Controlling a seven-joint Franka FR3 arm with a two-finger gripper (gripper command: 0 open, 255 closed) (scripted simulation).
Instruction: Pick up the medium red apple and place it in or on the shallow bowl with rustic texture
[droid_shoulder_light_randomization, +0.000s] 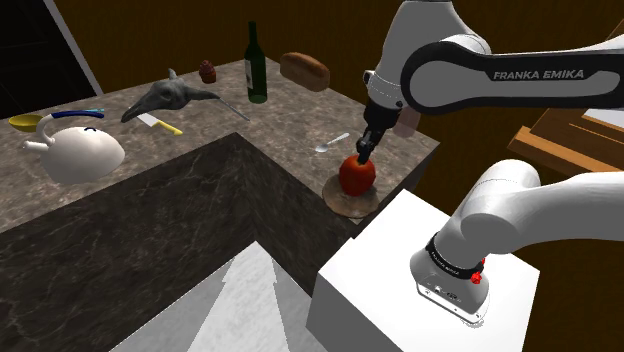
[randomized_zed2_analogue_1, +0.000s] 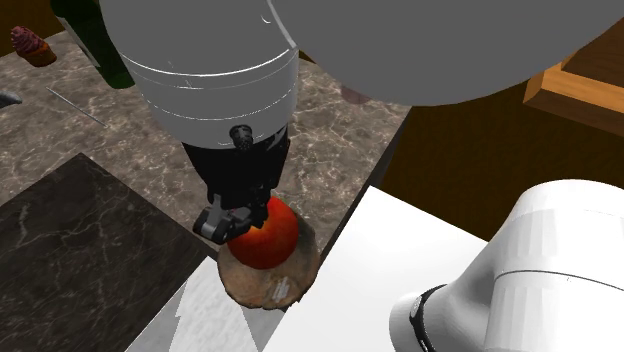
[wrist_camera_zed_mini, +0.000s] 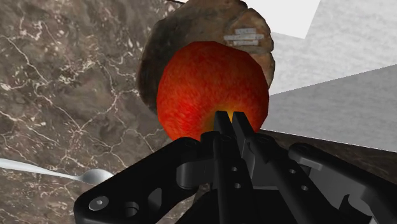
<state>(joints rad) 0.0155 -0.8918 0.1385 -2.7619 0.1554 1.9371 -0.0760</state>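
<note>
Currently the red apple (droid_shoulder_light_randomization: 357, 176) sits on the shallow brown bowl (randomized_zed2_analogue_1: 275, 290), lower centre-right of the shoulder view, right at the corner of the marble counter (droid_shoulder_light_randomization: 150, 215) next to the white stand (droid_shoulder_light_randomization: 380, 265). Placement looks done, in my judgement.

The gripper (wrist_camera_zed_mini: 231, 121) is directly above the apple. Its jaws are closed together with nothing between them, tips at or just off the apple's top; I can't tell if there's contact.

Risks from here:
- Any downward or sideways move with shut fingers pokes the apple. The bowl is shallow, so its rim would do little to stop a roll.
- In the second exterior view the apple sits toward the bowl's upper-left, not centred, so that side has less margin.
- The bowl looks to be at the counter edge. A shove could tip it into the gap beside the stand.

A straight lift is the safest exit.
</note>
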